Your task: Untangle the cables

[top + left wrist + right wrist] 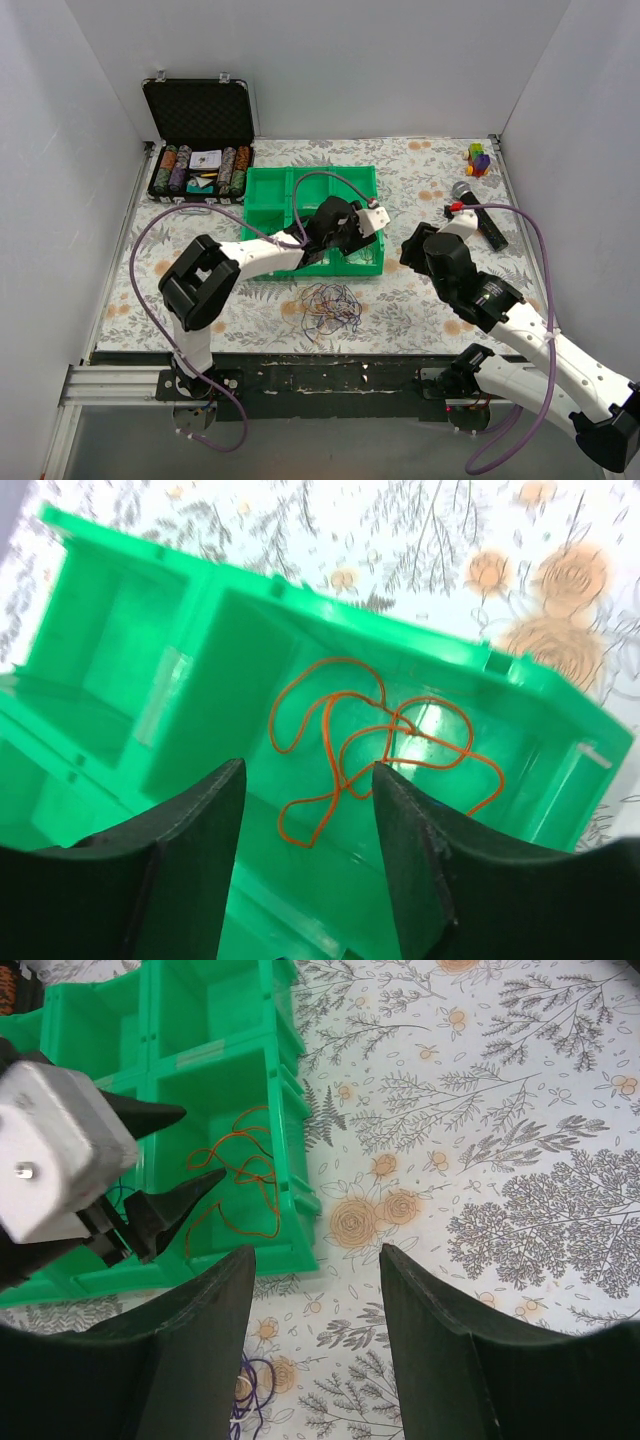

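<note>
Left claw (310, 770) released (right claw (318, 1252) too) over orange cable (400, 720), long axis along green bin (240, 630) wall

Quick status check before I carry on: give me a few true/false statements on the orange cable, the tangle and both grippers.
1. The orange cable lies inside a compartment of the green tray. True.
2. The left gripper is clamped on that cable. False: its jaws stand open above it, and the cable lies loose.
3. The tangle sits on the table, on the near side of the tray. True.
4. The right gripper holds a purple cable. False: its jaws are open and empty.
</note>
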You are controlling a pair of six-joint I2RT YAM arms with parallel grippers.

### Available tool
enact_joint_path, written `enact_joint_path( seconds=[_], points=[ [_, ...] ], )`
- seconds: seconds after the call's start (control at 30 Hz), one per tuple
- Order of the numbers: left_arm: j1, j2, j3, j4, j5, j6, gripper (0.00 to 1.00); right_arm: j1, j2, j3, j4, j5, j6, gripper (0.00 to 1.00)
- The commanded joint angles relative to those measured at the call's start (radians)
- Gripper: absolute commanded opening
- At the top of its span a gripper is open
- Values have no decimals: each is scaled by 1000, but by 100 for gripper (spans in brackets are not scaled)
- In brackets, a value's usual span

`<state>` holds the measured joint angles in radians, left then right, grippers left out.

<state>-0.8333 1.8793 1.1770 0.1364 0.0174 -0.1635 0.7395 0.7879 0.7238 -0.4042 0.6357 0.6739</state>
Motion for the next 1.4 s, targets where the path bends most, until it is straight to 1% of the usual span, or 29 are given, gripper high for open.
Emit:
enact_joint_path(
  seconds=[0.0, 0.07, 0.1, 0.23, 0.3, 0.37, 0.43, 0.5, 0.63, 0.73, 0.9, 1.1, 1.37],
  points=[
    [-3, -147, 85, -49, 58, -14, 57, -6, 1, 11, 59, -16, -13, 61],
    [-3, -204, 92, -61, 78, -21, 65, -6, -6, 6, 67, -18, -10, 61],
    [-3, -227, 90, -67, 94, -24, 67, -8, -7, 3, 68, -19, -13, 61],
    [-1, -340, 79, -107, 133, -62, 70, -9, -6, 5, 73, -30, -19, 62],
    [-1, -412, 46, -170, 185, -70, 70, -9, 2, 2, 73, -40, -19, 61],
    [-1, -498, -29, -236, 265, -53, 71, -9, 2, -9, 77, -53, -20, 61],
    [-1, -592, -124, -285, 323, -36, 70, -9, -7, -26, 90, -70, -20, 61],
    [-1, -675, -209, -374, 367, -7, 70, -9, -13, -43, 105, -79, -25, 61],
    [0, -830, -387, -440, 381, 68, 66, -9, -16, -63, 134, -111, -56, 61],
    [0, -893, -457, -475, 397, 93, 66, -9, -10, -80, 169, -152, -74, 61],
    [0, -861, -496, -498, 401, 82, 66, -9, 1, -99, 185, -171, -71, 61],
    [0, -793, -531, -440, 434, 79, 68, -9, -6, -112, 189, -186, -73, 60],
    [0, -703, -545, -391, 458, 113, 65, -9, -13, -129, 223, -211, -79, 60]
  ],
)
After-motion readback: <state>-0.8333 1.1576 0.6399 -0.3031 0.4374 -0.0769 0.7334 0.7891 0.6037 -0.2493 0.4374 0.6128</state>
